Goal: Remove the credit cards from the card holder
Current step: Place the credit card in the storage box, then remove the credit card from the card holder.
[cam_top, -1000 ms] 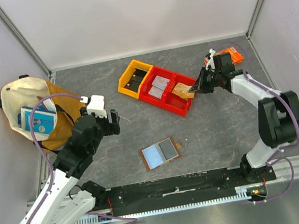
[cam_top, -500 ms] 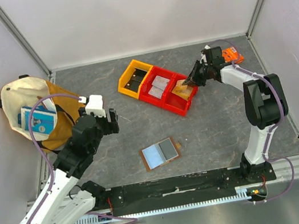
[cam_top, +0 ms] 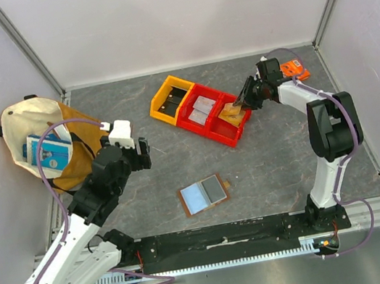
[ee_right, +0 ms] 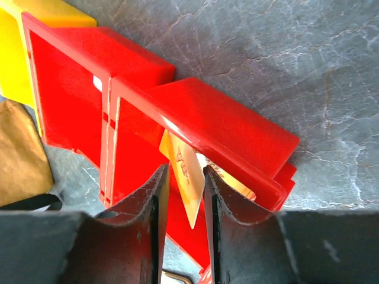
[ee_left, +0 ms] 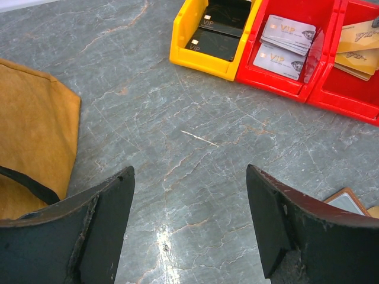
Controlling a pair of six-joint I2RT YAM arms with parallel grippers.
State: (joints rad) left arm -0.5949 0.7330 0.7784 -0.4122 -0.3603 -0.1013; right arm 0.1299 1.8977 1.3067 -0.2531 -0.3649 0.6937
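Observation:
The brown card holder [cam_top: 203, 195] lies open on the table in front of the arm bases, with a pale blue card [cam_top: 195, 198] and a grey card [cam_top: 214, 190] in it. One corner of the card holder [ee_left: 346, 200] shows in the left wrist view. My right gripper [cam_top: 244, 103] hangs over the right red bin [cam_top: 235, 128]. Its jaws [ee_right: 185, 171] stand a little apart, open, with a gold card [ee_right: 188, 189] slanting loose between them, its far end inside the bin. My left gripper [cam_top: 143, 154] is open and empty above bare table [ee_left: 189, 171].
A yellow bin [cam_top: 162, 103] holds black cards [ee_left: 216, 26]. The middle red bin [cam_top: 194, 121] holds silver VIP cards [ee_left: 284, 44]. More gold cards [ee_left: 358, 47] lie in the right red bin. A cloth bag [cam_top: 43, 142] sits far left and an orange packet [cam_top: 293, 68] far right.
My right gripper has shifted a little back over the red bin, and its jaws have parted from the gold card. The left arm has barely moved.

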